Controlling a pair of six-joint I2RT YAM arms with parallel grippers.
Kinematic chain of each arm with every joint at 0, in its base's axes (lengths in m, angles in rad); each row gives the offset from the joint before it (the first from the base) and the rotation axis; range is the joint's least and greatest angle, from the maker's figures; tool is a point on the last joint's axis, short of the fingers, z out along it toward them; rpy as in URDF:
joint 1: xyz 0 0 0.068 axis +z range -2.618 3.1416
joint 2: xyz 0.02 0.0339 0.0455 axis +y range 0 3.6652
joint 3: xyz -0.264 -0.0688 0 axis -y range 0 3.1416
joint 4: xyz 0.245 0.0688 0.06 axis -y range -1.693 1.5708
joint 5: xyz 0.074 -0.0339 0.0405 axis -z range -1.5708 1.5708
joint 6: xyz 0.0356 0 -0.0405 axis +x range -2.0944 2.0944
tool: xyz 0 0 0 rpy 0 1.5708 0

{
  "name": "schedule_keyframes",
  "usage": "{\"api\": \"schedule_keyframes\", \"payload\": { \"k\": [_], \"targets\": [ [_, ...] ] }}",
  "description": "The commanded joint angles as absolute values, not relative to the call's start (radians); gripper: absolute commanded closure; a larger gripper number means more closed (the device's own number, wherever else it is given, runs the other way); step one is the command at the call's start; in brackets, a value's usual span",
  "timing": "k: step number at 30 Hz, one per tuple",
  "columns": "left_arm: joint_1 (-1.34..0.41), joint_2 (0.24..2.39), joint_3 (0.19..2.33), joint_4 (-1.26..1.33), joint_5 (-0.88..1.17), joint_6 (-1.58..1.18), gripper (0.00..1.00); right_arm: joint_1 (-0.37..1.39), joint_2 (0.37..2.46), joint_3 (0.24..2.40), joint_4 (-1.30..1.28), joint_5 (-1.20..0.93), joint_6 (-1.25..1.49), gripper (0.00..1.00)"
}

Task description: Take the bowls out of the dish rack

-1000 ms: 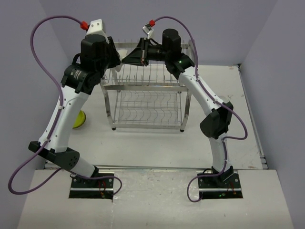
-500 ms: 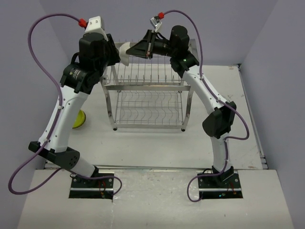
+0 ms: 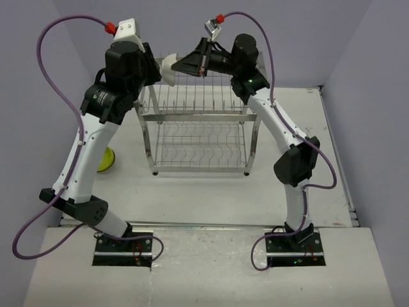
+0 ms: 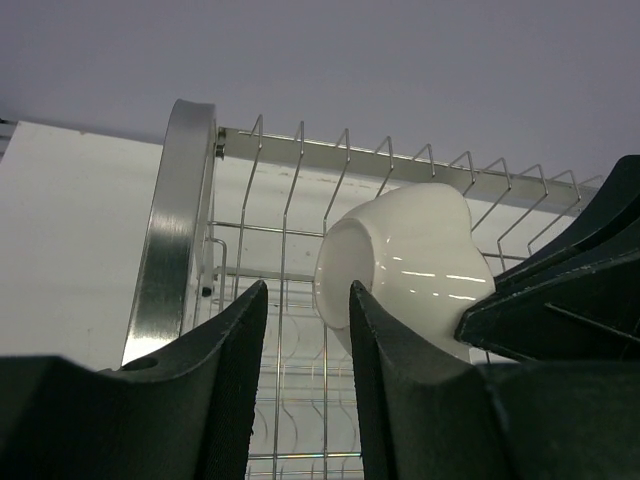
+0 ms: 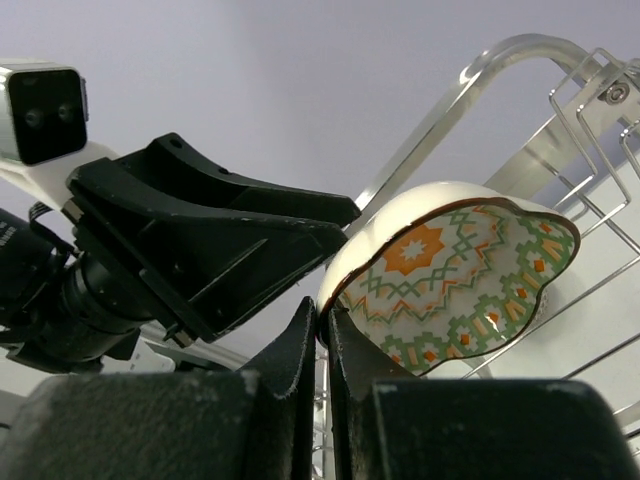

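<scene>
Bowl (image 5: pixel 450 280) pinched in right hand (image 5: pixel 322 322), near left hand (image 4: pixel 306 292)

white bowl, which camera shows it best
Right wrist: the bowl is close, patterned inside showing, rim pinched by the right tool. Left wrist shows only its plain white outside; top view just a small white sliver.

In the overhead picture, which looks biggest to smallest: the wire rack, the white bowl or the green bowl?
1. Dish rack, by far the largest.
2-3. White bowl and lime green bowl: they look alike, and both are partly hidden, so I won't rank them.
</scene>
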State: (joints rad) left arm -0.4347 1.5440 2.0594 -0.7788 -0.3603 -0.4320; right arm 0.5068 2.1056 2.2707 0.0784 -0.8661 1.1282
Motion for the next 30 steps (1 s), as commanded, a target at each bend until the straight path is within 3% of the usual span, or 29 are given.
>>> {"api": "schedule_keyframes", "payload": {
  "k": [1,11,20,30],
  "targets": [
    [-0.437,1.554,2.072,-0.764,-0.37,-0.405,0.6,0.476,2.0,2.278,0.189,-0.897,1.154,1.0],
    [-0.437,1.574,2.042,-0.756,-0.359,-0.397,0.61,0.439,1.881,2.232,0.164,-0.926,1.138,1.0],
    [-0.437,1.586,2.075,-0.749,-0.315,-0.396,0.6,0.4,1.767,2.175,-0.102,-0.945,0.936,1.0],
    [-0.437,1.592,2.141,-0.706,-0.215,-0.379,0.61,0.146,1.445,1.924,-0.284,-0.94,0.713,1.0]
  ]
}}
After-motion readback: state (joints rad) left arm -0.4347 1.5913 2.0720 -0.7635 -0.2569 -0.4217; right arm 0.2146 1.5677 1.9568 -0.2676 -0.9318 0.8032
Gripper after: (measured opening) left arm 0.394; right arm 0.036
